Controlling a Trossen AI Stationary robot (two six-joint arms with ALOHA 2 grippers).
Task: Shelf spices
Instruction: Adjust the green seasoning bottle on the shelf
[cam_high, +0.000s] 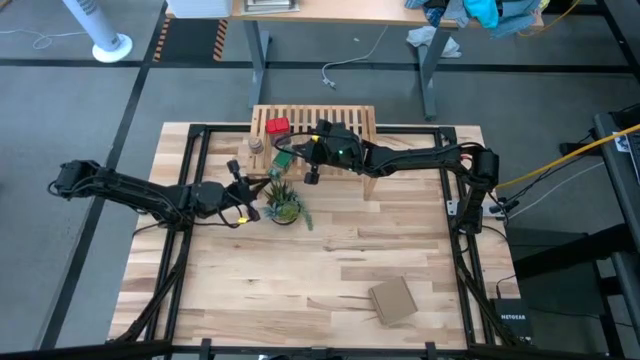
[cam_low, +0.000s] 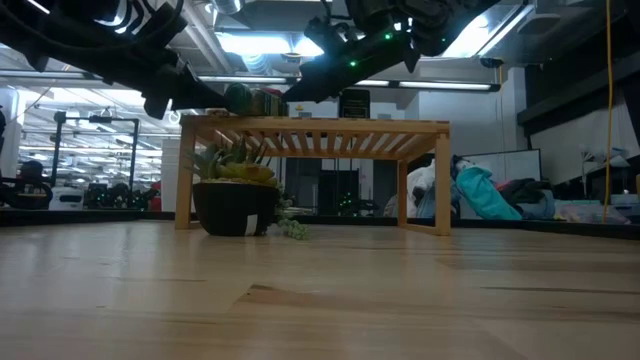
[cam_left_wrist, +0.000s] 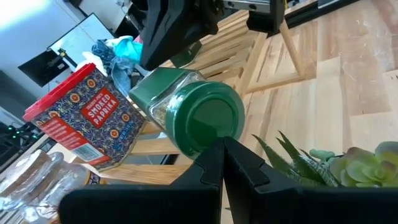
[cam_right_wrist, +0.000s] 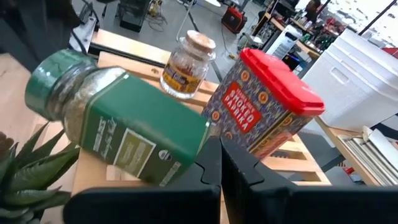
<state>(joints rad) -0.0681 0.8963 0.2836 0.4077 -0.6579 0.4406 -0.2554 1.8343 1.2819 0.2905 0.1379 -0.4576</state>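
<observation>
**Spotter:** Where are your tools?

**Me:** My right tool (cam_high: 283, 153) is over the shelf, a little left of its middle, fingers pressed together with no gap. Just ahead of it the green-capped jar (cam_right_wrist: 118, 124) lies tipped on its side above the slats; whether it is pinched or only leaning on the fingers I cannot tell. My left tool (cam_high: 250, 190) comes at the same jar from the opposite side, also fully closed, with the jar's green cap (cam_left_wrist: 208, 119) facing its tips (nearly touching, as far as I can make out).

**Spotter:** And the other spices?

**Me:** The red tin (cam_right_wrist: 264, 106) stands upright on the shelf just beyond the right tool, right beside the lying jar. The tiny clear brownish jar (cam_right_wrist: 186, 64), with a cork stopper, stands upright farther past the right tool on the shelf's far edge. I can't pick out the dark tin.

**Spotter:** Anything else nearby?

**Me:** A potted green plant (cam_high: 284, 205) sits on the surface (cam_high: 400, 230) just beside the left tool, in front of the shelf leg. A flat cardboard piece (cam_high: 393, 301) lies well apart from both tools.
</observation>
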